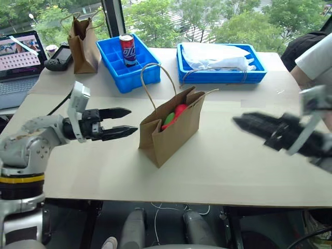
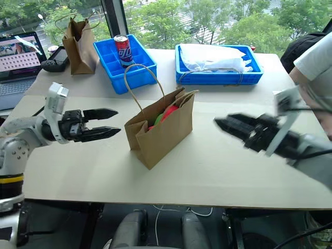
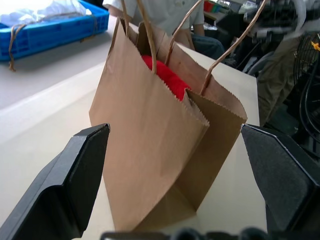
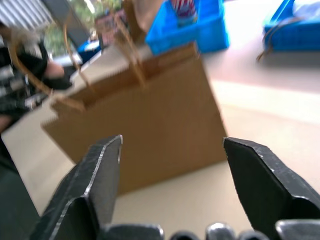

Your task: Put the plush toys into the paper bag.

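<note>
A: Where are the plush toys?

B: Both sit inside the paper bag (image 1: pixel 171 132), which stands upright mid-table, nearer the front edge than the back; the red toy (image 1: pixel 180 110) and the green toy (image 1: pixel 168 119) peep over its open mouth, touching each other.

A: And the grippers?

B: The left gripper (image 1: pixel 124 122) hangs just beside the bag's left side, jaws spread wide, gripping nothing; the right gripper (image 2: pixel 224 124) hangs apart from the bag on its right, jaws parted and empty.

A: Anything else on the table?

B: Along the back edge, a blue tray (image 1: pixel 116 67) holding a soda can (image 1: pixel 127 50); a narrower brown bag (image 1: pixel 83 46) towards the back left corner.
</note>
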### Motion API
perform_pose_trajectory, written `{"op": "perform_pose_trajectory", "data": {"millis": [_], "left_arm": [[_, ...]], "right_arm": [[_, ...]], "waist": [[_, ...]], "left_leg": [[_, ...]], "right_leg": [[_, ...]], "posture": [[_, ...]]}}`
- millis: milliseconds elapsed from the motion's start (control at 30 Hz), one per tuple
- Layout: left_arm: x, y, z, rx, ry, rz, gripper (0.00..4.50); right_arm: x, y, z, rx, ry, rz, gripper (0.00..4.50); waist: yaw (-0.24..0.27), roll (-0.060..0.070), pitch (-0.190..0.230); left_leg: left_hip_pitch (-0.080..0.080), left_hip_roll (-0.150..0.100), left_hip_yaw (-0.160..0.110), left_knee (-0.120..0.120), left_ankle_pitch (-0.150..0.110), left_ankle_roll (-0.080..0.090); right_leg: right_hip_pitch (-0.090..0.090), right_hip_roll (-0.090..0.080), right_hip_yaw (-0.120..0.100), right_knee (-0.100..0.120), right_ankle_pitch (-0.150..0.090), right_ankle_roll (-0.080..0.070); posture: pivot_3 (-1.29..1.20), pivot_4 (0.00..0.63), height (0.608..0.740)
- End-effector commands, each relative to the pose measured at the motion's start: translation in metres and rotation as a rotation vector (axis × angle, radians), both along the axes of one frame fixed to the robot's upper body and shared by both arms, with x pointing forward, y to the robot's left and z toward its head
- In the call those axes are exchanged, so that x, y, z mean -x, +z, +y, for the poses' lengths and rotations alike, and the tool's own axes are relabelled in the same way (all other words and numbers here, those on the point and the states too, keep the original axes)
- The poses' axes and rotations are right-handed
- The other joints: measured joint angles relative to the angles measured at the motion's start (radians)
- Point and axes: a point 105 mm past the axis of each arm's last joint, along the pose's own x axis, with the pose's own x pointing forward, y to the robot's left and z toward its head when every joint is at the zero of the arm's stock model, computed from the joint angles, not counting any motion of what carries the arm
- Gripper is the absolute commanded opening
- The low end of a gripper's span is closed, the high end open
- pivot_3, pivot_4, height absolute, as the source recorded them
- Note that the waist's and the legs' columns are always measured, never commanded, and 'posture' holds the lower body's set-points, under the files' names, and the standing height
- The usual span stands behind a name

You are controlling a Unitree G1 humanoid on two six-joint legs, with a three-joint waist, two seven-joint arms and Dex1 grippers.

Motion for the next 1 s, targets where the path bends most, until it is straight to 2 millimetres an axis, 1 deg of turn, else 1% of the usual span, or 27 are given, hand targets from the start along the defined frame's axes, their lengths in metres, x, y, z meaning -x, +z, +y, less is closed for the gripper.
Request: {"op": "perform_pose_trajectory", "data": {"millis": [33,67,133,167,200,233,333,467,600,700,800,833,900,933,967,1000], "left_arm": [[0.007,0.007,-0.016,0.012,-0.012,-0.068,4.50],[0.009,0.006,-0.019,0.007,-0.019,-0.072,4.50],[0.012,0.003,-0.023,-0.002,-0.021,-0.071,4.50],[0.012,0.002,-0.024,-0.001,-0.018,-0.069,4.50],[0.012,0.002,-0.026,-0.001,-0.016,-0.068,4.50],[0.014,0.000,-0.029,-0.001,-0.025,-0.063,4.50],[0.018,-0.003,-0.037,-0.008,-0.044,-0.056,4.50],[0.017,-0.007,-0.041,-0.012,-0.041,-0.048,4.50],[0.011,-0.013,-0.046,-0.016,-0.016,-0.021,4.50],[0.006,-0.017,-0.047,-0.024,0.006,0.001,4.50],[-0.001,-0.021,-0.047,-0.035,0.041,0.011,3.77],[-0.003,-0.022,-0.048,-0.036,0.047,0.013,3.38],[-0.008,-0.021,-0.047,-0.030,0.059,0.015,2.75],[-0.010,-0.021,-0.047,-0.025,0.065,0.016,2.32],[-0.012,-0.020,-0.047,-0.022,0.069,0.011,2.14],[-0.014,-0.019,-0.046,-0.019,0.071,0.008,1.71]], "right_arm": [[0.001,-0.008,0.033,0.083,0.115,-0.128,2.13],[0.001,-0.010,0.040,0.087,0.134,-0.144,1.69],[0.000,-0.008,0.052,0.081,0.160,-0.186,1.10],[-0.002,-0.005,0.058,0.066,0.168,-0.210,0.66],[-0.003,-0.003,0.063,0.054,0.172,-0.226,0.41],[-0.006,-0.003,0.068,0.056,0.176,-0.247,0.04],[-0.013,-0.006,0.080,0.060,0.175,-0.280,0.04],[-0.020,-0.009,0.093,0.053,0.179,-0.307,0.04],[-0.026,-0.008,0.107,0.030,0.180,-0.336,0.04],[-0.028,-0.006,0.112,0.015,0.176,-0.350,0.04],[-0.031,-0.005,0.114,0.002,0.167,-0.357,0.00],[-0.031,-0.006,0.115,0.001,0.164,-0.356,0.00],[-0.032,-0.007,0.114,0.004,0.159,-0.354,0.00],[-0.032,-0.008,0.114,0.005,0.157,-0.353,0.00],[-0.032,-0.009,0.113,0.006,0.155,-0.351,0.00],[-0.032,-0.009,0.112,0.008,0.152,-0.348,0.00]], "waist": [[-0.003,0.000,0.000],[-0.003,0.000,0.000],[-0.001,0.000,0.000],[-0.001,0.000,0.000],[0.000,0.000,0.000],[0.000,0.000,0.000],[0.000,0.000,0.000],[0.004,-0.001,0.000],[0.003,-0.001,0.000],[0.002,-0.001,0.000],[0.003,-0.001,0.000],[0.003,-0.001,0.000],[0.003,-0.001,0.000],[0.003,-0.001,0.000],[0.003,-0.001,0.000],[0.003,-0.001,0.000]], "left_leg": [[0.000,0.000,0.000,0.000,0.000,0.000],[0.000,0.000,0.000,0.000,0.000,0.000],[0.000,-0.001,0.000,0.000,0.000,0.000],[0.000,-0.001,0.000,0.000,0.000,0.000],[0.000,-0.001,0.000,0.000,0.000,0.000],[0.000,-0.001,0.000,0.000,0.000,0.000],[0.000,-0.001,0.000,0.000,0.000,0.000],[0.000,-0.001,0.000,0.000,0.000,0.000],[0.001,-0.001,0.000,0.000,0.000,0.000],[0.000,-0.001,0.000,0.000,0.000,0.000],[0.001,-0.001,0.000,0.000,0.000,0.000],[0.001,-0.001,0.000,0.000,0.000,0.000],[0.001,-0.001,0.000,0.000,0.000,0.000],[0.001,-0.001,0.000,0.000,0.000,0.000],[0.001,-0.001,0.000,0.000,0.000,0.000],[0.001,-0.001,0.000,0.000,0.000,0.000]], "right_leg": [[0.000,0.000,0.000,0.001,0.000,0.000],[0.000,0.000,0.000,0.001,0.000,0.000],[0.000,0.000,0.000,0.001,0.000,0.000],[0.000,0.000,0.000,0.001,0.000,0.000],[0.000,0.000,0.000,0.001,0.000,0.000],[0.000,0.000,0.000,0.001,0.000,0.000],[0.000,0.000,0.000,0.001,0.000,0.000],[0.001,0.000,0.000,0.001,0.001,-0.001],[0.000,0.000,0.000,0.002,0.001,-0.001],[0.000,0.000,0.000,0.003,0.001,-0.001],[0.000,0.000,0.000,0.003,0.001,-0.001],[0.000,0.000,0.000,0.003,0.001,-0.002],[0.000,0.000,0.000,0.003,0.001,-0.001],[0.000,0.000,0.000,0.003,0.001,-0.002],[0.000,0.000,0.000,0.003,0.001,-0.002],[0.000,0.000,0.000,0.003,0.001,-0.002]], "posture": [[0.00,0.150,0.685],[0.00,0.150,0.685],[0.00,0.150,0.685],[0.00,0.150,0.685],[0.00,0.150,0.685],[0.00,0.150,0.685],[0.00,0.150,0.685],[0.00,0.150,0.685],[0.00,0.150,0.685],[0.00,0.150,0.685],[0.00,0.150,0.685],[0.00,0.150,0.685],[0.00,0.150,0.685],[0.00,0.150,0.685],[0.00,0.150,0.685],[0.00,0.150,0.685]]}}
